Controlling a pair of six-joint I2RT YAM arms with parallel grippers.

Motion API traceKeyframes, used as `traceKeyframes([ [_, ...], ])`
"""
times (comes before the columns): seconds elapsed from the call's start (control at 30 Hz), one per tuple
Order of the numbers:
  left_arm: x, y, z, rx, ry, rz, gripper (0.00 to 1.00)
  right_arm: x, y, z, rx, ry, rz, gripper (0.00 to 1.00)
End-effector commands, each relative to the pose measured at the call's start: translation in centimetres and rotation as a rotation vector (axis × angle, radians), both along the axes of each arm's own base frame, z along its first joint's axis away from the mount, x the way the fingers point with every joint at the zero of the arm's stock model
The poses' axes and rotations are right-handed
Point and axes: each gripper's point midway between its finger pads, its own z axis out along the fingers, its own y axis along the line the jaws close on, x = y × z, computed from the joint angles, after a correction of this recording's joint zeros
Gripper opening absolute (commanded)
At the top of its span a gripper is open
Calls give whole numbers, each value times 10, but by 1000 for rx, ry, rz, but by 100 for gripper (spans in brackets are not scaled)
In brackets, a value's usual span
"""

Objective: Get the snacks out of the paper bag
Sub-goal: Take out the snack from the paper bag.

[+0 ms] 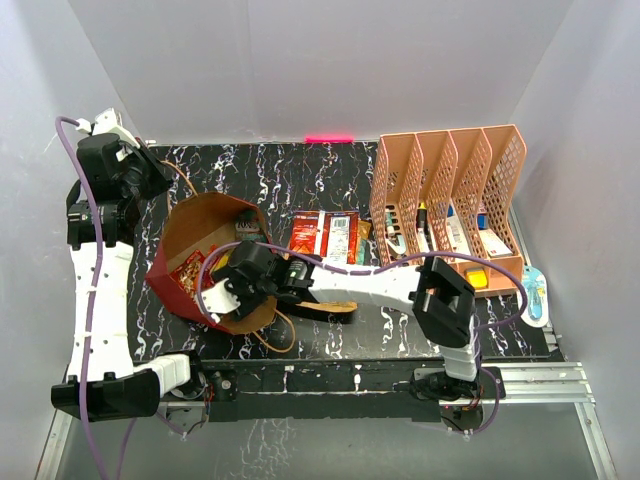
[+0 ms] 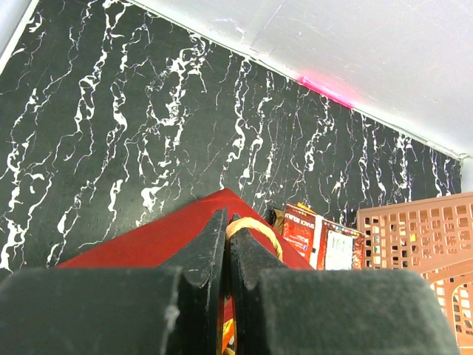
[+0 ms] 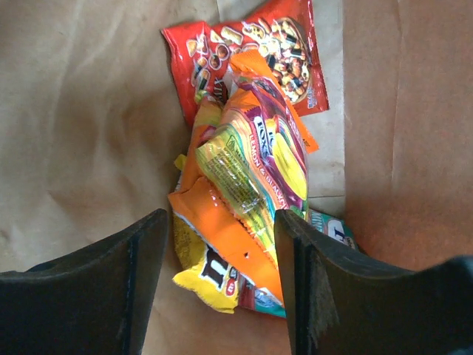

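Note:
The red paper bag [image 1: 165,265] lies tilted on the black marbled table, its brown mouth facing up. My left gripper [image 2: 226,220] is shut on the bag's brown cord handle [image 2: 259,228] at the rim; in the top view that left gripper [image 1: 158,180] is at the bag's far left. My right gripper [image 1: 222,290] reaches into the mouth. Inside, its jaws [image 3: 222,220] stand open over a pile of snacks: an orange packet [image 3: 225,233], a yellow one [image 3: 207,275], a striped one [image 3: 259,151], a red one [image 3: 251,52]. Two red packets [image 1: 325,238] lie outside on the table.
A pink mesh desk organiser [image 1: 450,200] with pens and stationery stands at the back right. A small yellow item [image 1: 478,278] lies in the front of it, and a blue-white item [image 1: 535,295] lies by the table's right edge. White walls close in on three sides.

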Motion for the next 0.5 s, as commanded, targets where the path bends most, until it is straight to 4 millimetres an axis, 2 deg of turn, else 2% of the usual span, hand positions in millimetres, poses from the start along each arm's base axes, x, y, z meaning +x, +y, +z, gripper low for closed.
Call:
traceKeyframes([
  [0.0,-5,-5,11,-10,-37,-19,0,25,16,42,55,-169,-5,60],
  [0.13,-5,-5,9,-13,-37,-23,0,28,20,38,37,-187,11,54],
  [0.27,-6,-5,10,-14,-38,-22,0,24,23,42,58,-183,36,54],
  [0.47,-5,-6,10,-17,-37,-29,0,28,23,25,13,-195,44,54],
])
